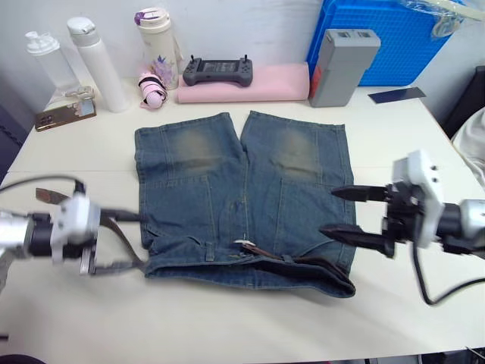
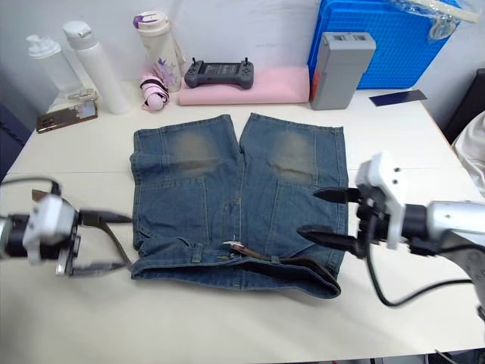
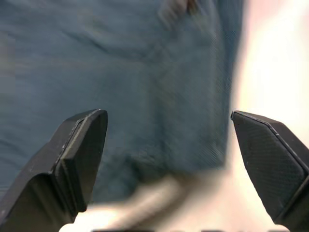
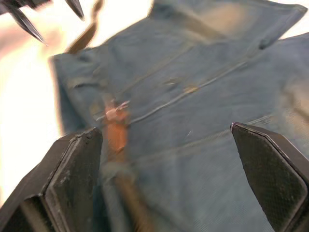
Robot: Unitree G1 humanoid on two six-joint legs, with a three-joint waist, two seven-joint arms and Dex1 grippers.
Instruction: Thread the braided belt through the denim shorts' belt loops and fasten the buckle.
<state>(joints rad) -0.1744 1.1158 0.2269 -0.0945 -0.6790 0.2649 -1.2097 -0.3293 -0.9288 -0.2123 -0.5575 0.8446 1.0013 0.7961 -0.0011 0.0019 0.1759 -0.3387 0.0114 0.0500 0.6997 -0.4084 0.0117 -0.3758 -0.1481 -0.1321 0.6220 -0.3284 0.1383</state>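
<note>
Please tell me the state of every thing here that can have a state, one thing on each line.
denim shorts: spread flat on the table, waistband towards the robot.
braided belt: lying along the waistband, its free end past the shorts' left edge.
buckle: on the waistband, not fastened.
left gripper: open.
right gripper: open, empty.
white flask: upright, lid closed.

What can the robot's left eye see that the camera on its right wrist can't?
Left eye: bottles, a game controller on a pink roll, and a blue crate along the table's back. Right wrist: a close look out through the open right pincer. Both: the denim shorts, the brown belt and its silver buckle.
</note>
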